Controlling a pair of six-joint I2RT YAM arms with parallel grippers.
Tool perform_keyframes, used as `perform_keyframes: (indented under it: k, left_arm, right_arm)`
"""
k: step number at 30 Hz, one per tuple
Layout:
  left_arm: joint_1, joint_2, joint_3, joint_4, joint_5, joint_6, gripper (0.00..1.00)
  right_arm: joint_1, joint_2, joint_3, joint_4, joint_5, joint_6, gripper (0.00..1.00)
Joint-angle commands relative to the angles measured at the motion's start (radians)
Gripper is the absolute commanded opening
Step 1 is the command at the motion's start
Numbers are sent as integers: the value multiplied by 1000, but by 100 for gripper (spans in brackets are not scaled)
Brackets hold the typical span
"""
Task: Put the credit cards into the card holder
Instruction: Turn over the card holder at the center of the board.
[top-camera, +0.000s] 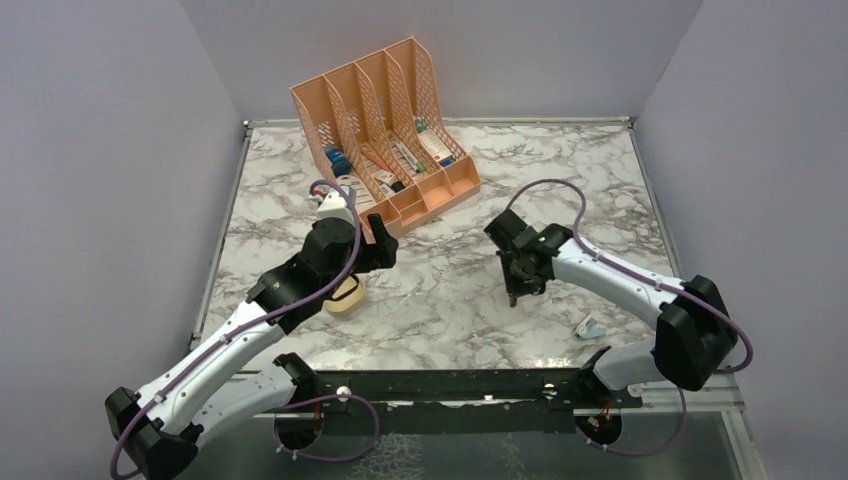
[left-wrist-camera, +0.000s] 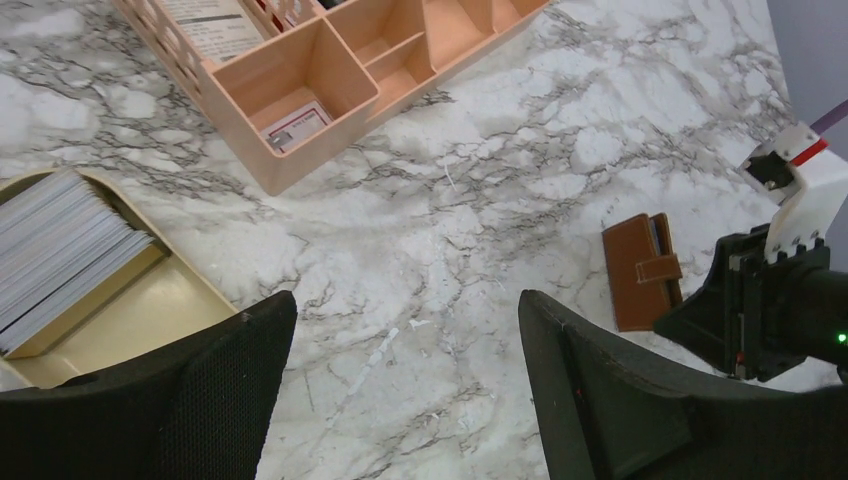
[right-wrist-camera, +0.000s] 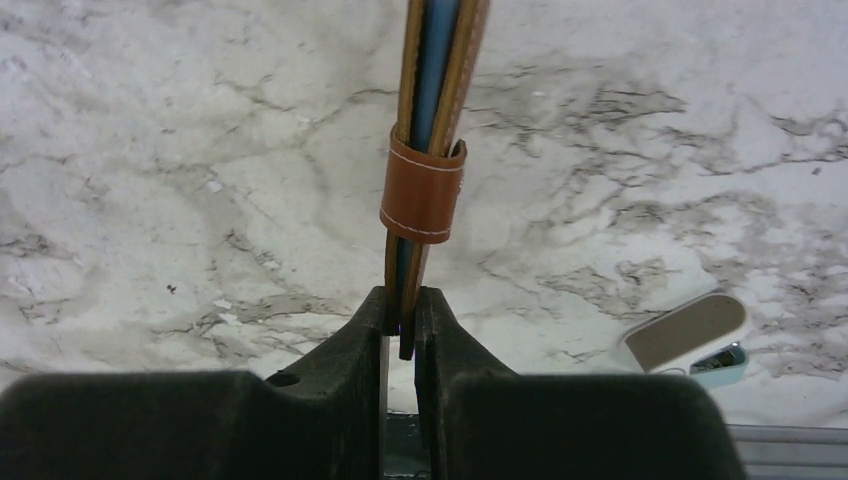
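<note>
The brown card holder is folded, its snap tab wrapped round it, and its blue inside shows between its two halves. My right gripper is shut on one end of it over the middle of the table; in the top view the card holder hangs just below the fingers. My left gripper stands wide open above bare marble with nothing between its fingers. The card holder lies to its right. A stack of pale grey credit cards sits in a yellowish tray to its left.
The peach slotted desk organizer stands at the back, its front compartments just beyond my left gripper. A small white and teal object lies on the marble near the right arm's base. Grey walls close off three sides.
</note>
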Motion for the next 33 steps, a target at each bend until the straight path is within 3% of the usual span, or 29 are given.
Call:
perform_keyframes:
  k: [1, 8, 13, 17, 20, 28, 33]
  left_arm:
    - [6, -45, 20, -61, -115, 36, 84]
    - [6, -76, 1, -64, -125, 16, 84]
    - [6, -69, -33, -43, -59, -16, 84]
    - [6, -30, -55, -10, 36, -22, 81]
    - [6, 6, -60, 11, 103, -20, 77]
    - [4, 142, -59, 117, 329, -1, 58]
    - [-24, 260, -36, 165, 379, 1, 50]
  right_arm:
    - [113, 79, 60, -6, 16, 71, 13]
    - [221, 104, 70, 183, -196, 72, 37]
    - [222, 73, 67, 227, -166, 35, 46]
    - [213, 89, 92, 200, -75, -12, 46]
    - [171, 97, 85, 222, -89, -43, 44]
    - [-33, 94, -27, 383, -309, -115, 37]
    - [-119, 146, -87, 475, -388, -145, 37]
